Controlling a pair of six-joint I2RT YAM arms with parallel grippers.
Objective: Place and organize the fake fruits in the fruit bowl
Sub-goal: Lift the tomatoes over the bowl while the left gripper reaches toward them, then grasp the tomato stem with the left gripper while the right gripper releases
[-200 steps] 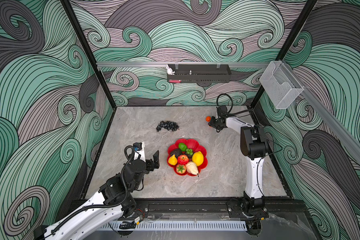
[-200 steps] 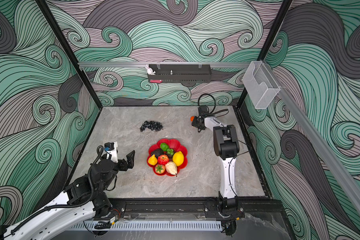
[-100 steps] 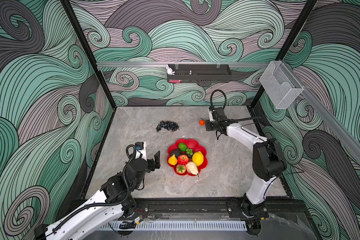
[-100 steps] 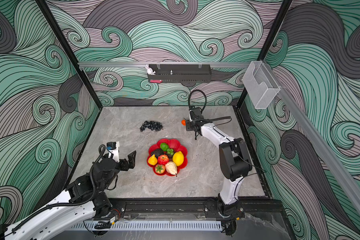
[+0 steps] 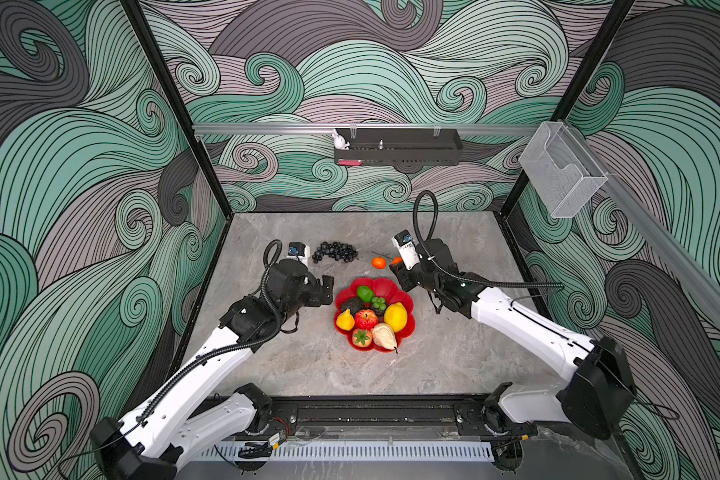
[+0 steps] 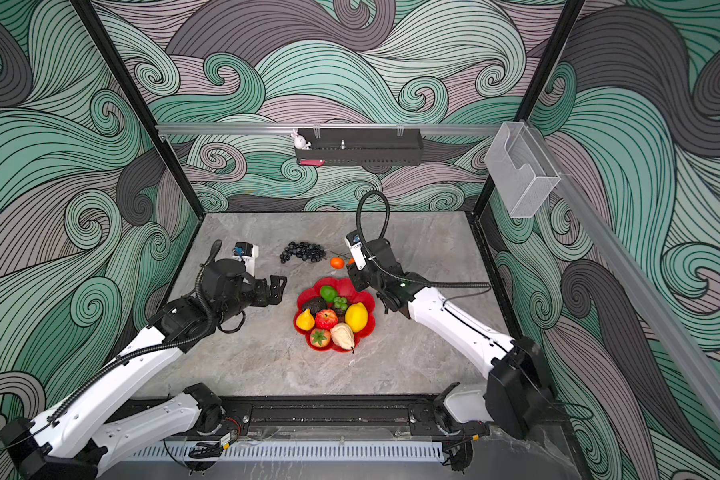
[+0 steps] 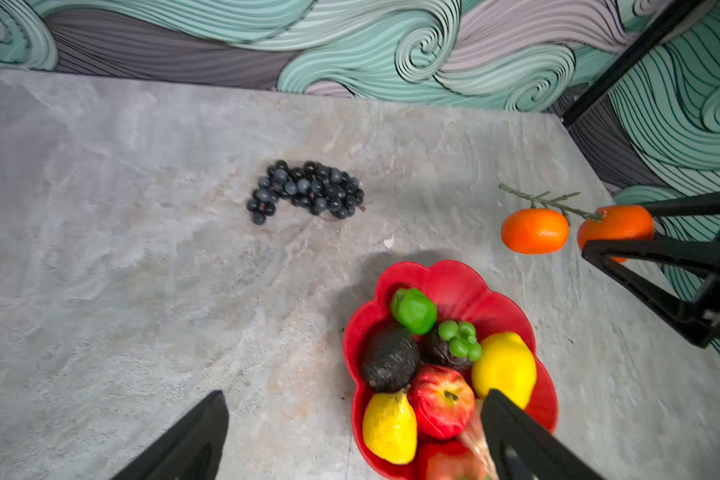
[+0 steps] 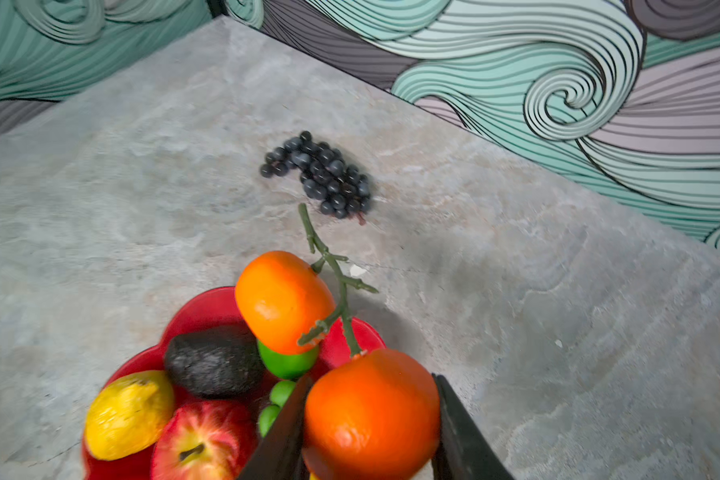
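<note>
Black left gripper [image 5: 323,291] hangs with fingers spread wide and empty, just left of the fruit bowl. Dark grapes [image 5: 335,252] lie toward the back edge. The red scalloped fruit bowl [image 5: 385,286] sits mid-worktop, holding apple, lemons, avocado, lime, strawberry and pear. The right gripper [image 8: 371,377] clamps one orange [image 8: 371,419] of a twigged pair by the bowl's back rim.

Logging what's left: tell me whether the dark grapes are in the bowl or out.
Out. The dark grapes lie on the tabletop behind the fruit bowl, clear of its rim.
</note>
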